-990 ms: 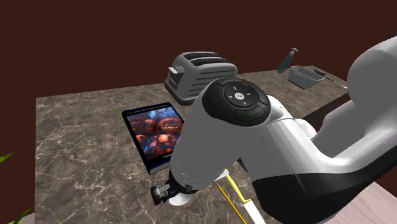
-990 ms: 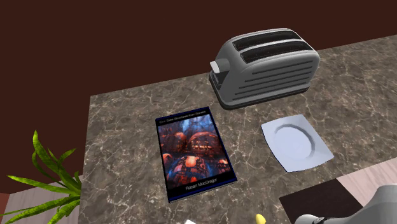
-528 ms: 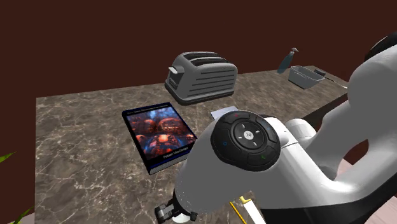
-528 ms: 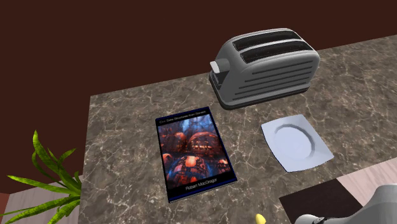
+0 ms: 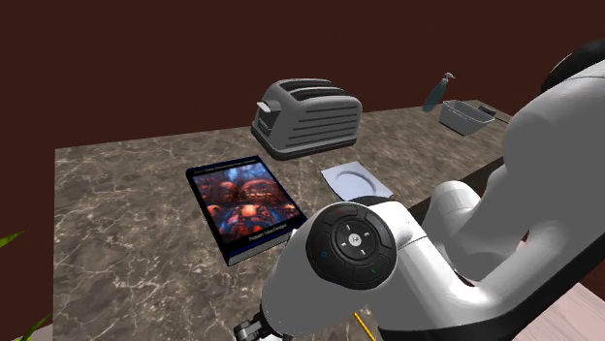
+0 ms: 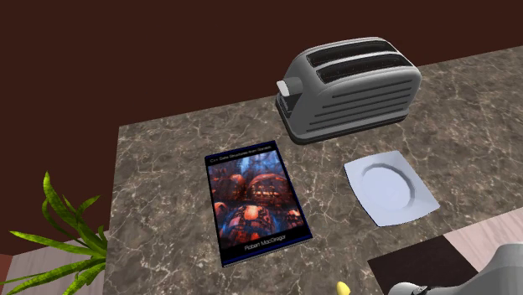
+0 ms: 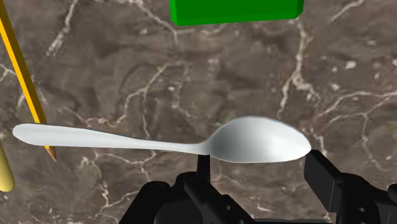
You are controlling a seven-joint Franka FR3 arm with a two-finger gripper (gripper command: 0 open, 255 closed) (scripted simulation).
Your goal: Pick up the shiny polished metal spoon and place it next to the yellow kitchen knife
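The polished metal spoon point(image 7: 159, 143) lies crosswise in my gripper point(image 7: 257, 164), just above the marble counter point(image 7: 191, 70). The two black fingers point(image 7: 321, 178) stand at either end of its bowl and clasp it; the long handle sticks out sideways. Past the handle's end I see the pale yellow end of the kitchen knife point(image 7: 3, 173) and a thin orange-yellow pencil point(image 7: 25, 83) beside it. In the shoulder view the gripper point(image 5: 248, 330) is low at the counter's front edge, mostly hidden by my arm. The knife's yellow tip point(image 6: 342, 289) peeks in at the second exterior view's bottom edge.
A green block point(image 7: 235, 9) sits on the counter beyond the spoon. Further back lie a dark book point(image 5: 242, 206), a white plate point(image 5: 355, 180) and a grey toaster point(image 5: 306, 118). A plant point(image 6: 67, 235) leans in by the counter's corner. A grey tray point(image 5: 467, 115) stands far back.
My arm has folded downward and forward in the shoulder view, carrying the gripper and spoon lower toward the front edge. The plate has come into sight; the knife is now mostly covered.
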